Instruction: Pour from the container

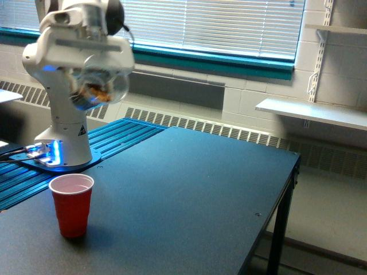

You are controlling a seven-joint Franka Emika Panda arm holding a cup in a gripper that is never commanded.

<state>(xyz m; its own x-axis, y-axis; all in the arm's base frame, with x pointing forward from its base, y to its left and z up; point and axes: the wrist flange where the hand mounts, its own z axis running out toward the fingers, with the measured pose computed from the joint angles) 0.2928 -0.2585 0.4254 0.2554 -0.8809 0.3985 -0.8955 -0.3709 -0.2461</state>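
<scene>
On the dark table (189, 189), red cup (71, 204) at seven o'clock; overhead, gripper (86, 48) clamped on the container (96, 89), blurred, liable to spill short if tipped off-centre

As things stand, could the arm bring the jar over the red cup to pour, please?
Probably yes: the jar in the hand hangs above the red cup, slightly toward the exterior view's right, with only open air between them.
</scene>
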